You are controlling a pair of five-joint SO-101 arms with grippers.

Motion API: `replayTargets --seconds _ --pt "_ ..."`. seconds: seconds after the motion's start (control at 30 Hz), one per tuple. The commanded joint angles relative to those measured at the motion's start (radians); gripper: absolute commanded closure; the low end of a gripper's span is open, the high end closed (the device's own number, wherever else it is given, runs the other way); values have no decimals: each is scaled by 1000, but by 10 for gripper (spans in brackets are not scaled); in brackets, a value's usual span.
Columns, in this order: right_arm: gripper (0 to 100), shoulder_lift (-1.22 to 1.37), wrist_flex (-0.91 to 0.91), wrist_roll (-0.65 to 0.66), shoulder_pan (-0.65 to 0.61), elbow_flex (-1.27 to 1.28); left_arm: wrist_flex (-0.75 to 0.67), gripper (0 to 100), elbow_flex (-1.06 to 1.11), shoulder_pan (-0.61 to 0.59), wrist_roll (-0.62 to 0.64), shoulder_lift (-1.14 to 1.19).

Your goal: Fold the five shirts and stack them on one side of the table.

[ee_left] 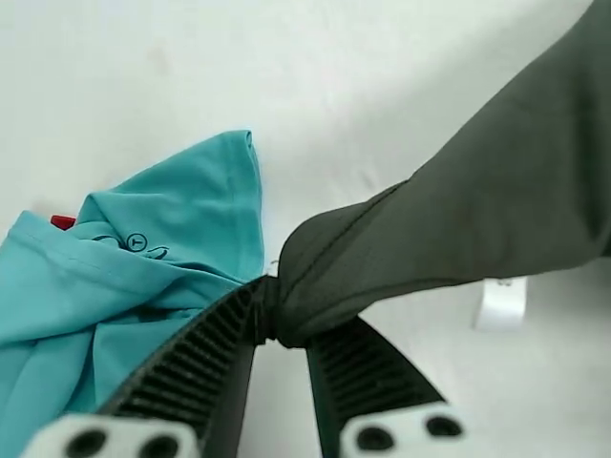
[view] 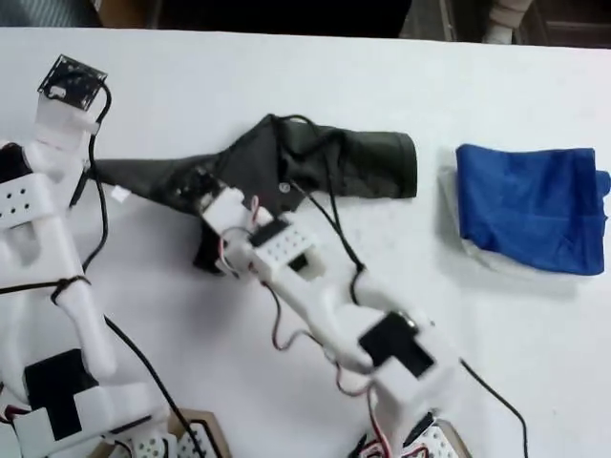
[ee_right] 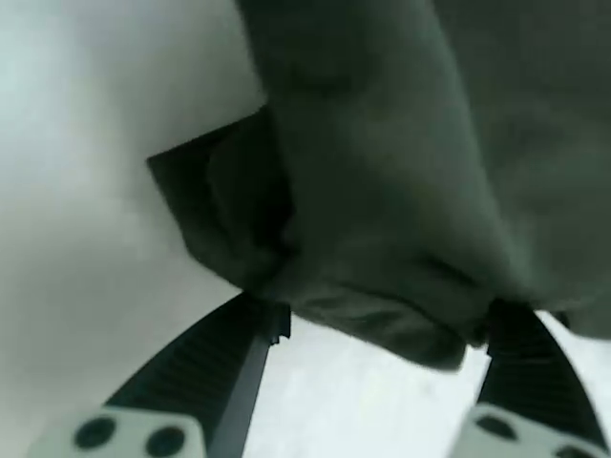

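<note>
Dark shirt [view: 315,157] long axis runs across bench [view: 286,76]; left end effector [ee_left: 272,320] clamped on its left end, right end effector [ee_right: 387,320] jaws apart astride middle, nearer folded blue shirt [view: 530,205].

Table [view: 477,86]: white, flat top, evenly lit, with soft shadows. Its far edge runs across the top of the high view.
Dark strip [view: 286,14]: beyond the far edge, unlit, contents unclear.
Pale tube [view: 503,21]: upright, within the strip.
Grey patch [view: 48,11]: at the strip's end, not identifiable.
</note>
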Motion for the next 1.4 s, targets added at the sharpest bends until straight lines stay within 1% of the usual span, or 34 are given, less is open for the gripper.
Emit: replayTargets --seconds 0.0,0.1,0.17,0.23,0.4,0.5,0.7,0.8,0.9,0.97,1.0,1.1,1.2,1.27,1.37 --pt "793 81 77 -3 67 -187 26 976 -13 -9 0 -57" --pt "990 84 108 -2 145 -269 48 976 -5 -8 0 -57" --pt "954 59 127 8 196 -307 60 976 -5 -8 0 -52" --pt "978 22 145 21 246 -345 64 976 -4 -8 0 -51" --pt "978 -91 228 193 335 -433 64 976 -4 -6 0 -51" --pt "978 -162 269 247 360 -442 63 976 7 -5 0 -49" --pt "978 -206 302 301 383 -439 54 976 130 29 -9 -49" --pt "978 -205 298 351 437 -440 17 976 202 32 -6 -52" --pt "975 -197 337 391 479 -413 -34 976 260 32 -3 -52" --pt "975 -208 380 446 481 -365 -64 976 291 32 -2 -52" --pt "976 -208 412 494 472 -341 -81 976 306 34 -2 -51" --pt "974 -208 533 624 389 -265 -130 976 366 60 -2 -51" --pt "958 -220 624 635 297 -201 -198 976 452 107 0 -51" --pt "890 -255 630 618 278 -163 -269 976 518 130 0 -51" --pt "779 -352 644 549 282 -115 -390 976 611 137 0 -51"
